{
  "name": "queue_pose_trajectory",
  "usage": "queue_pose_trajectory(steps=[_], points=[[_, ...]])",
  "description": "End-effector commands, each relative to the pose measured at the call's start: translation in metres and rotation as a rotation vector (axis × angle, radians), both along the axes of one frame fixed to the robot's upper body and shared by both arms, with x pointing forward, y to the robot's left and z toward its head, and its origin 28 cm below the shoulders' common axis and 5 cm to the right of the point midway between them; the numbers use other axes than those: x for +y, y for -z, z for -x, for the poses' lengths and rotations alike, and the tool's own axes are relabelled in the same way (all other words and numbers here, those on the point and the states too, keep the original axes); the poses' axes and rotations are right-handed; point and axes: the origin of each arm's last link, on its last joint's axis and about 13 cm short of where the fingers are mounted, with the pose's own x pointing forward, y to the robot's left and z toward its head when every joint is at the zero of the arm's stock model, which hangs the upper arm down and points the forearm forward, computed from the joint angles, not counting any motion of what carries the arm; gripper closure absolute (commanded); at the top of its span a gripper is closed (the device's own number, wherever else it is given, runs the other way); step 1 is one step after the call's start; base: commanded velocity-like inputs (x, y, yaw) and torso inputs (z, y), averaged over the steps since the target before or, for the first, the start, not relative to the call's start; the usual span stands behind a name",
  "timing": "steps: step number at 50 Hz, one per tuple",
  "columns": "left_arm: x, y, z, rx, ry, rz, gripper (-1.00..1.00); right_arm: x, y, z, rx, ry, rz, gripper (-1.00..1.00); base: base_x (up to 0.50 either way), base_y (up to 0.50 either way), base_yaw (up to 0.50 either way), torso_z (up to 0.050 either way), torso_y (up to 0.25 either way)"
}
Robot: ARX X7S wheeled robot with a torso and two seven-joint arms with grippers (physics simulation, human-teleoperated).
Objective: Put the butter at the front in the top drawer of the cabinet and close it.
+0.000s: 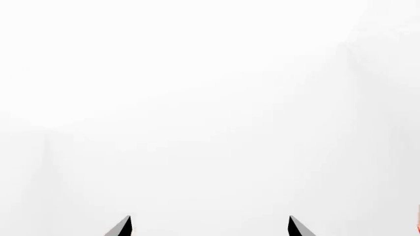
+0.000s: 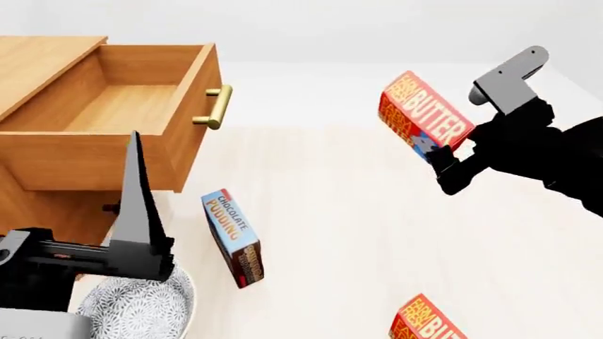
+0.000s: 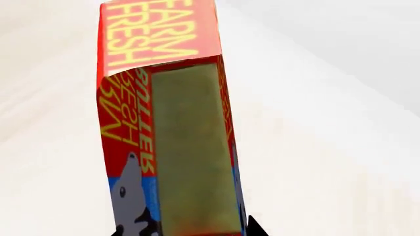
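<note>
While the left wrist view shows only blank white, the left gripper [image 1: 210, 227] reads as spread wide, holding nothing.

Head view: right gripper [image 2: 450, 159] clamped on the butter [image 2: 424, 117], carried aloft and tilted, well apart from the drawer [image 2: 141, 106], which stands pulled out at the table's [image 2: 358, 233] far left. Pudding box [image 2: 234, 236] near the cabinet [image 2: 38, 63]; second butter [image 2: 428, 323] at the front edge; bowl [image 2: 141, 311] at the front left corner.

Right wrist view: carton lengthwise between the jaws. Advice: carry leftward, clear the drawer front and handle [image 2: 217, 106], level the carton, lower, then release.
</note>
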Motion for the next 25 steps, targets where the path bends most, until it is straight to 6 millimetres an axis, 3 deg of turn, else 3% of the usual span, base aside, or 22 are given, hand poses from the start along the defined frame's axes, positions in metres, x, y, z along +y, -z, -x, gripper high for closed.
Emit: queue_pose_trajectory(steps=[1, 5, 6, 7, 10, 11, 13, 25], points=[[0.003, -0.003, -0.013, 0.021, -0.044, -0.466, -1.00, 0.017, -0.054, 0.035, -0.270, -0.045, 0.249, 1.00, 0.00, 0.00, 0.00, 0.000, 0.000], [-0.011, 0.022, 0.002, -0.019, -0.026, -0.589, -1.00, 0.025, -0.062, 0.048, -0.352, -0.060, 0.331, 1.00, 0.00, 0.00, 0.00, 0.000, 0.004], [-0.006, -0.009, -0.015, -0.091, -0.140, -0.512, -1.00, 0.027, -0.064, 0.052, -0.375, -0.062, 0.347, 1.00, 0.00, 0.00, 0.00, 0.000, 0.000], [-0.002, -0.028, -0.027, -0.024, -0.133, -0.520, -1.00, 0.029, -0.066, 0.054, -0.391, -0.061, 0.365, 1.00, 0.00, 0.00, 0.00, 0.000, 0.000], [0.000, -0.099, -0.062, -0.030, 0.010, -0.808, -1.00, 0.034, -0.068, 0.063, -0.455, -0.061, 0.447, 1.00, 0.00, 0.00, 0.00, 0.000, 0.000], [-0.002, -0.128, -0.066, -0.112, -0.014, -0.851, -1.00, 0.035, -0.068, 0.066, -0.482, -0.050, 0.489, 1.00, 0.00, 0.00, 0.00, 0.000, 0.000], [-0.006, -0.143, -0.075, -0.130, -0.017, -0.897, -1.00, 0.038, -0.071, 0.073, -0.537, -0.028, 0.558, 1.00, 0.00, 0.00, 0.00, 0.000, 0.000], [-0.009, -0.190, -0.105, -0.190, -0.053, -1.215, -1.00, 0.046, -0.094, 0.092, -0.768, 0.036, 0.835, 1.00, 0.00, 0.00, 0.00, 0.000, 0.002]])
